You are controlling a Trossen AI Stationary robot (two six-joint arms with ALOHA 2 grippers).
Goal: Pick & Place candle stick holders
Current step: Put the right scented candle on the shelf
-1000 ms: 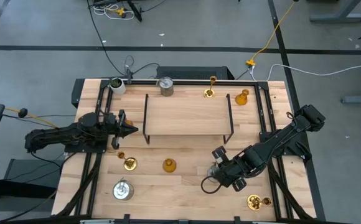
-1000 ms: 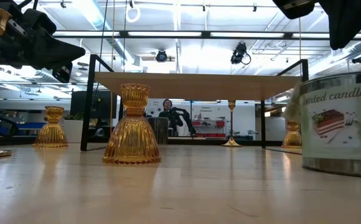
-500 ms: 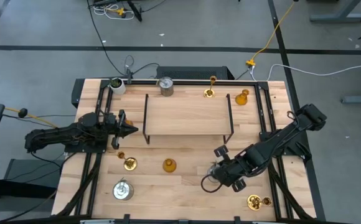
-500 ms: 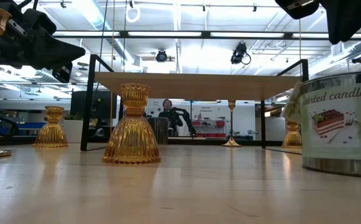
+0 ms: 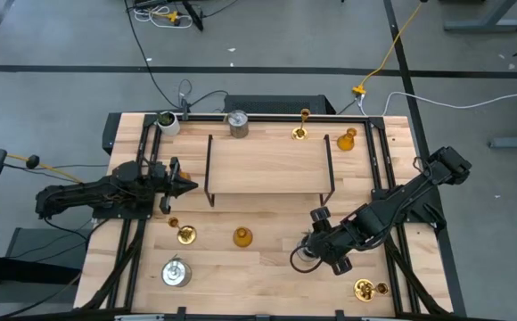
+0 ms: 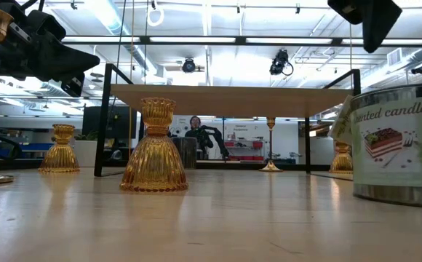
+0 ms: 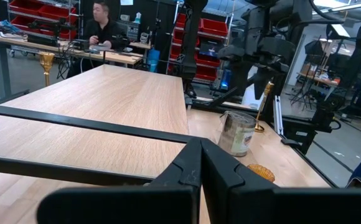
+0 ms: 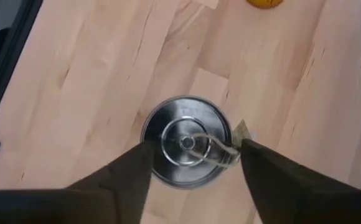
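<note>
A silver-grey can-shaped candle stick holder (image 8: 187, 148) stands upright on its base on the table's near right part (image 6: 400, 142). My right gripper (image 8: 193, 149) hangs above it, pointing steeply down, open, one finger over either side of the lid and clear of it (image 6: 375, 25). My left gripper (image 5: 187, 185) waits shut and level at the rack's left end (image 7: 200, 149). Other holders stand on the table: an amber one (image 5: 242, 236), a gold one (image 5: 185, 234) and a second silver can (image 5: 176, 272).
The wooden rack with black wire sides (image 5: 270, 167) fills the table's middle. Along the far edge stand a whitish cup (image 5: 167, 121), a silver can (image 5: 237, 122), a gold holder (image 5: 301, 132) and an amber one (image 5: 347, 139). A gold holder (image 5: 365, 288) stands near right.
My right gripper has opened over the silver can and rolled a little about the line along which it points. The can stands where it was. My left arm has kept still.
</note>
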